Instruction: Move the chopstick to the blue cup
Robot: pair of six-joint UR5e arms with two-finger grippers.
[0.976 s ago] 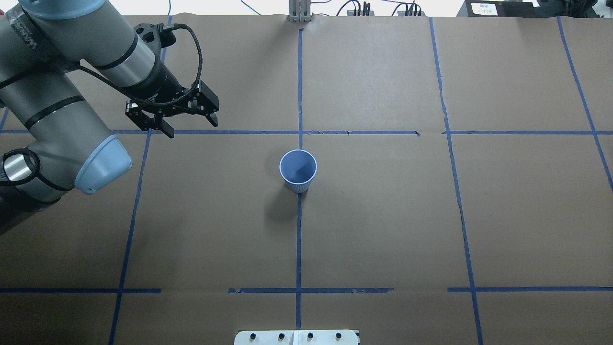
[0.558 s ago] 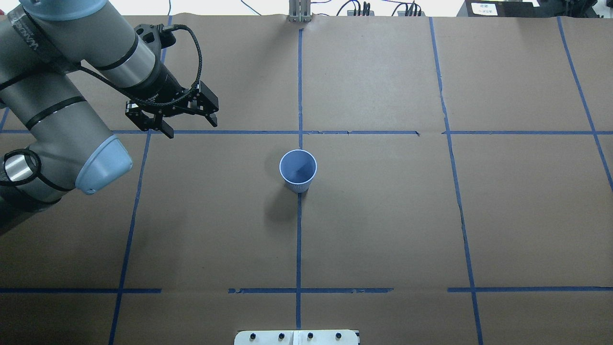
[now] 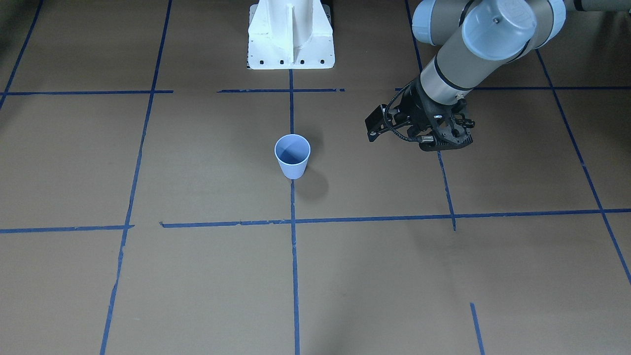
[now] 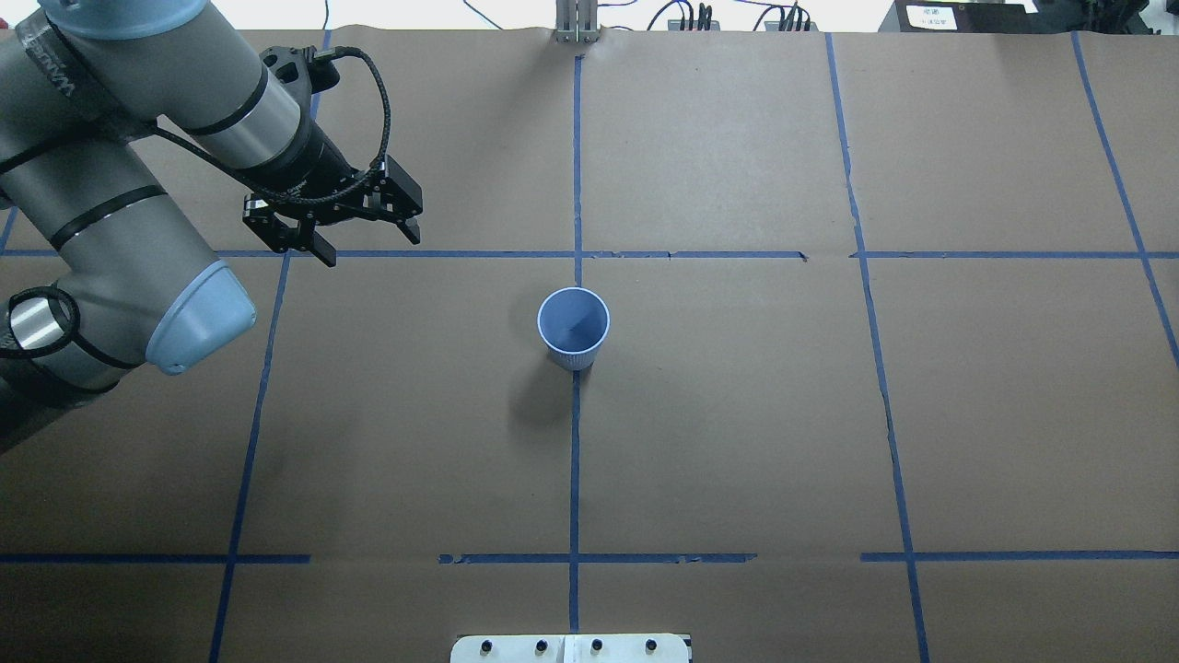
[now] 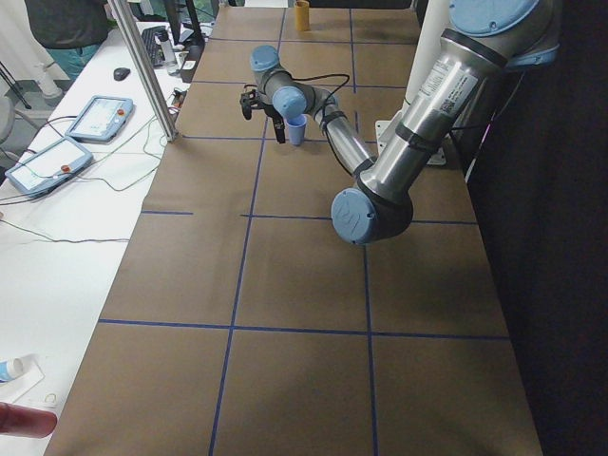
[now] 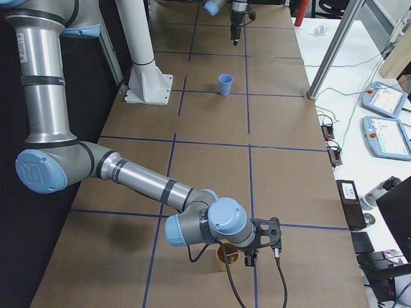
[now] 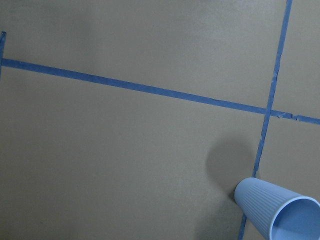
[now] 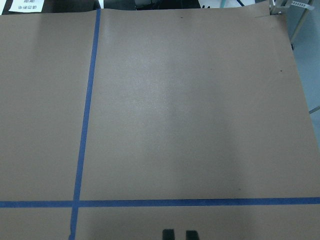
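The blue cup (image 4: pixel 573 328) stands upright at the table's middle on a blue tape line, also in the front view (image 3: pixel 293 156) and low right in the left wrist view (image 7: pixel 277 212). The chopstick shows in the right view. My left gripper (image 4: pixel 367 245) hangs open and empty to the cup's left and a little beyond it, apart from it (image 3: pixel 434 140). My right gripper (image 6: pixel 260 242) is at the table's right end beside a tan cup (image 6: pixel 226 255). In its wrist view the fingertips (image 8: pixel 168 233) sit close together over bare paper, with nothing seen between them.
Blue tape lines grid the brown paper. The white robot base (image 3: pixel 291 34) stands at the table's near edge. A metal post (image 5: pixel 142 66) and a side desk with teach pendants (image 5: pixel 100 116) lie beyond the far edge. A person (image 5: pixel 66 24) is at that desk.
The left arm has stayed still, its gripper still open. The blue cup has not moved.
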